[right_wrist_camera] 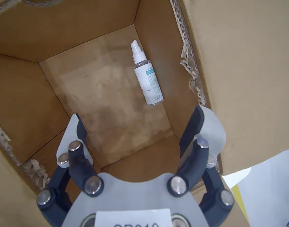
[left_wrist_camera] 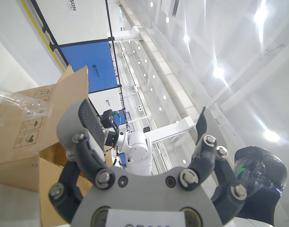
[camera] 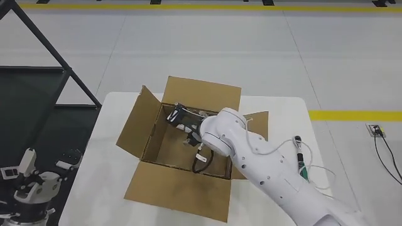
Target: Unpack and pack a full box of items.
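1. Right gripper (right_wrist_camera: 137, 116): fingers apart, empty, above the box (right_wrist_camera: 229, 48) floor.
2. Bottle (right_wrist_camera: 146, 76) lies flat close along one wall; straddle its body crosswise, keeping the wall-side finger off the cardboard.
3. Left gripper (left_wrist_camera: 144, 109): fingers apart, outside the box.

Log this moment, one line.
right end effector: open, in cardboard box | spray bottle: lying on box floor | left end effector: open

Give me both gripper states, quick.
Left gripper: open, empty, beside the box.
Right gripper: open, empty, above the spray bottle in the box.
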Controlling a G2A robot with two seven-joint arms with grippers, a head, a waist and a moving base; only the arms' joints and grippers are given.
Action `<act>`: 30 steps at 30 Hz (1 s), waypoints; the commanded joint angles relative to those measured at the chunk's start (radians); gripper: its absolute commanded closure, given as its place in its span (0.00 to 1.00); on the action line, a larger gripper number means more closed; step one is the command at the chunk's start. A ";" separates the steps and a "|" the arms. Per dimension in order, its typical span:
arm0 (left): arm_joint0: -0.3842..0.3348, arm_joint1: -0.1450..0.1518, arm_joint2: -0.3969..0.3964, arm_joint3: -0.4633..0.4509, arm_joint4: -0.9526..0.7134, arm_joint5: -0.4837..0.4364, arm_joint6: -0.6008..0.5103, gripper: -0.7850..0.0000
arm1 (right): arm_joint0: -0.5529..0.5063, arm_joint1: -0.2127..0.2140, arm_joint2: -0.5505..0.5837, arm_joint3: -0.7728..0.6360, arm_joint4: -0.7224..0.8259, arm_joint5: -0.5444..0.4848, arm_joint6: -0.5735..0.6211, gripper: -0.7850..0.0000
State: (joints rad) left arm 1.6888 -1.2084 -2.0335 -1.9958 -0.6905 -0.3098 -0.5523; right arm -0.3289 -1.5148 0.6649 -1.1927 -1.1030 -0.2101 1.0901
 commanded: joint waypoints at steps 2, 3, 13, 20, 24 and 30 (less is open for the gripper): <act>-0.006 0.000 0.003 -0.006 0.010 0.005 -0.001 0.00 | 0.018 -0.010 -0.017 0.069 0.006 -0.081 -0.050 0.00; -0.007 0.000 0.003 -0.007 0.010 0.006 -0.001 0.00 | 0.029 -0.017 -0.030 0.099 0.002 -0.105 -0.070 0.00; 0.013 -0.003 -0.018 -0.001 -0.008 -0.005 0.004 0.00 | 0.141 -0.130 -0.162 0.432 0.033 -0.227 -0.183 0.00; 0.018 -0.005 -0.024 -0.003 -0.011 -0.006 0.004 0.00 | 0.174 -0.213 -0.226 0.600 0.017 -0.208 -0.248 0.00; 0.016 -0.005 -0.022 -0.004 -0.010 -0.005 0.002 0.00 | 0.182 -0.254 -0.251 0.679 -0.003 -0.184 -0.274 0.00; 0.015 -0.007 -0.023 -0.002 -0.012 -0.006 0.002 0.00 | 0.197 -0.301 -0.262 0.784 -0.007 -0.187 -0.317 0.00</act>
State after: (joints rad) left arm 1.7035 -1.2148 -2.0558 -1.9986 -0.7028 -0.3166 -0.5515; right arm -0.1337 -1.8104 0.4030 -0.4210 -1.1087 -0.3964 0.7793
